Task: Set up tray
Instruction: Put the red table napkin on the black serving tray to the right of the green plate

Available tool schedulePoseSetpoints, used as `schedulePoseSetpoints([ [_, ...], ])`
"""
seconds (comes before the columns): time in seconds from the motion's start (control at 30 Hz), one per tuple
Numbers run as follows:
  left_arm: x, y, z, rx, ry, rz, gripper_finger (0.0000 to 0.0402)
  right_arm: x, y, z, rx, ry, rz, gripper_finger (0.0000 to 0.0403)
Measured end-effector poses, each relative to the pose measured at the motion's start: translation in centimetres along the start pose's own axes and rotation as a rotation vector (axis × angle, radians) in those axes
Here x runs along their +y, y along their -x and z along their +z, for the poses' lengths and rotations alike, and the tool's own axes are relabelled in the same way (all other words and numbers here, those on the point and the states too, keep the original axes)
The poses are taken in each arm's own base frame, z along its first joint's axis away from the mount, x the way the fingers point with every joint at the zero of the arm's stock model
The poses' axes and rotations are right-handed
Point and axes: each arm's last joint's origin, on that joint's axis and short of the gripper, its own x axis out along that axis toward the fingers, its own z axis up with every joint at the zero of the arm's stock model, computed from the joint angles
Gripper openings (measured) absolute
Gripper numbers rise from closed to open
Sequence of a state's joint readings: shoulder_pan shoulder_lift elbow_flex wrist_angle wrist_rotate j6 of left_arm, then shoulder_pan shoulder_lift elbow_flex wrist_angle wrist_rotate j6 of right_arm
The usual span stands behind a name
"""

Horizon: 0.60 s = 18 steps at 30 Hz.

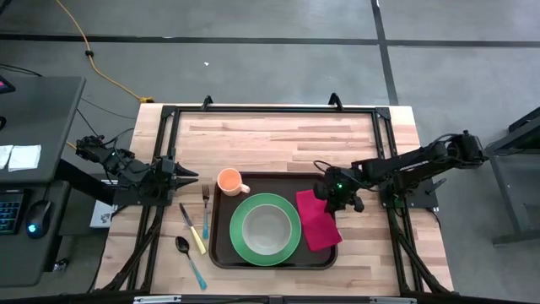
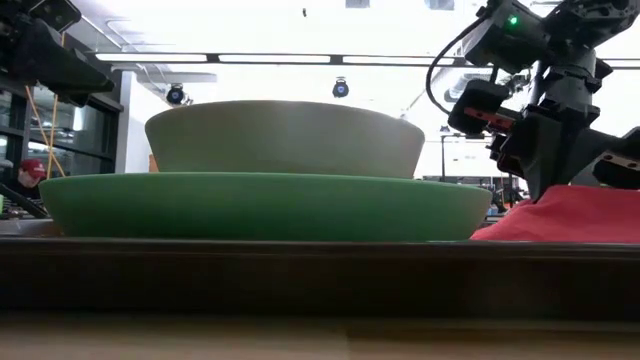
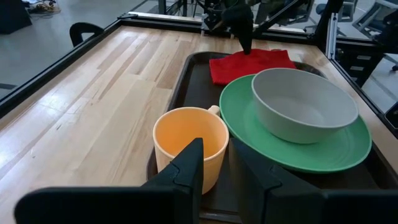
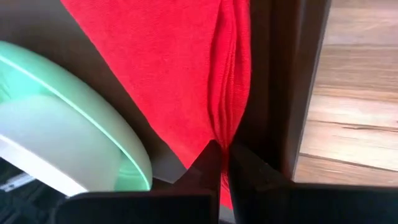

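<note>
The dark brown tray (image 1: 221, 245) lies on the wooden table near its front edge. On it are a green plate (image 1: 240, 241) carrying a pale bowl (image 1: 267, 226), an orange cup (image 1: 229, 181) at the far left corner, and a red napkin (image 1: 319, 226) along the right side. My right gripper (image 1: 332, 201) is shut on the napkin's far end. My left gripper (image 3: 216, 146) hangs open to the left of the cup, apart from it, with nothing between its fingers. My right gripper pinches a raised fold of the red napkin (image 4: 225, 127) between its two fingers, at the napkin's far end beside the tray's right rim. The fingers slant down from above. The cloth bunches into a ridge at the fingers; the rest lies flat on the tray.
A fork (image 1: 205, 205), a knife (image 1: 192, 228) and a spoon (image 1: 189, 257) lie on the table left of the tray. A black frame (image 1: 270, 110) runs round the table's edges. Bare wood stretches beyond the tray toward the far edge.
</note>
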<state>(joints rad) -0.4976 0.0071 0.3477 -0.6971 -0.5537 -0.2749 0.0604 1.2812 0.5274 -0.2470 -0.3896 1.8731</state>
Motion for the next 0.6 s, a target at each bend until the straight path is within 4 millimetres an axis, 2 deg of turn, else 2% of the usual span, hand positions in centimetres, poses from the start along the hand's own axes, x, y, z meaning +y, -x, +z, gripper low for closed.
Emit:
schedulePoseSetpoints([
  [0.33,0.01,0.0,0.0,-0.001,0.0,0.002,0.0108,-0.52,-0.44,-0.81,-0.074,-0.054,-0.01,0.0],
  [0.6,0.01,0.0,0.01,-0.001,0.0,0.003,0.0108,-0.57,-0.68,-0.73,-0.107,-0.083,-0.009,0.0],
])
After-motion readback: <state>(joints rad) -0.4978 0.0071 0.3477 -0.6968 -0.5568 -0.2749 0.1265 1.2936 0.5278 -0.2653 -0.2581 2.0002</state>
